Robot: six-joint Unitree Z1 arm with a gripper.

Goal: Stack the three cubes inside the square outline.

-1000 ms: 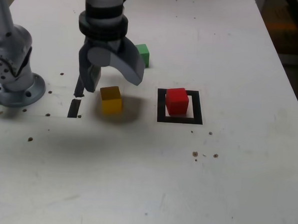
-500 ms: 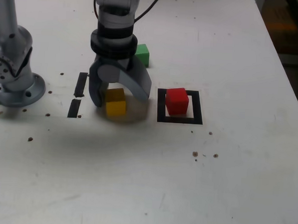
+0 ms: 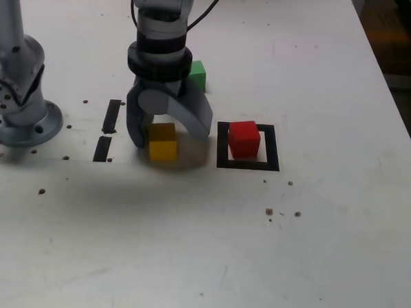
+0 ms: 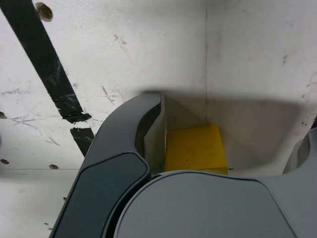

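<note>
Grey curved-jaw gripper [image 3: 170, 140] stands wide open, gripping nothing; matte yellow cube [image 3: 163, 142] sits between its jaws, nearer one.

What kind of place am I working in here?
Probably a lab or workshop test bench: a scuffed white tabletop, black tape strips and a square outline marked on it.
</note>
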